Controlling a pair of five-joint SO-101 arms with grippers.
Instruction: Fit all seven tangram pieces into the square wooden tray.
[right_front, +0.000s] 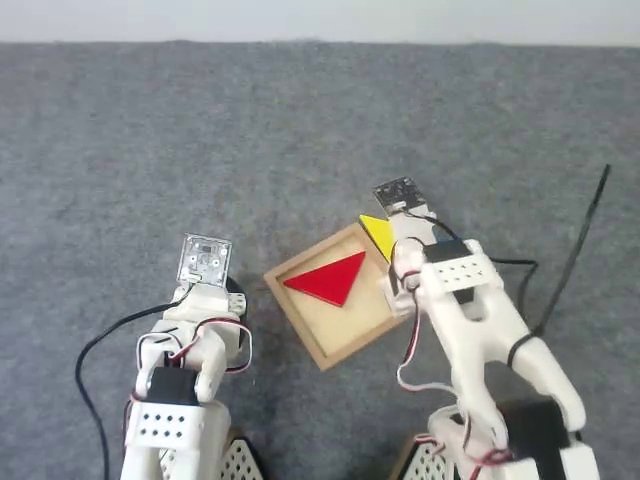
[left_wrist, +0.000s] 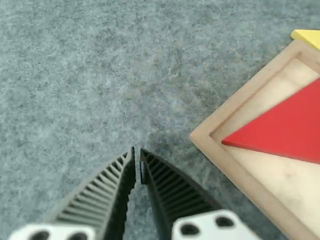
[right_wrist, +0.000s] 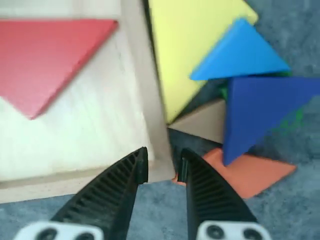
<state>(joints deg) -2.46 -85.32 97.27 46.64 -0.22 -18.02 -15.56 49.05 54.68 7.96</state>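
Observation:
The square wooden tray (right_front: 310, 250) lies tilted at mid-table with a red triangle (right_front: 328, 277) flat inside it. A yellow triangle (right_front: 377, 233) lies just outside one wall. In the right wrist view the yellow triangle (right_wrist: 185, 50) lies with a light blue triangle (right_wrist: 240, 50), a dark blue triangle (right_wrist: 260, 107), a tan piece (right_wrist: 202, 125) and an orange piece (right_wrist: 245, 172), heaped beside the tray (right_wrist: 142, 100). My right gripper (right_wrist: 162, 157) hovers open by a narrow gap over the tray's corner. My left gripper (left_wrist: 136, 152) is shut and empty over the carpet, left of the tray (left_wrist: 240, 107).
Grey carpet (right_front: 200, 130) covers the whole table. A sliver of green piece (right_wrist: 297, 117) peeks out behind the dark blue triangle. The right arm (right_front: 470, 310) covers the heap in the high view. Black cables (right_front: 575, 250) trail beside both arms.

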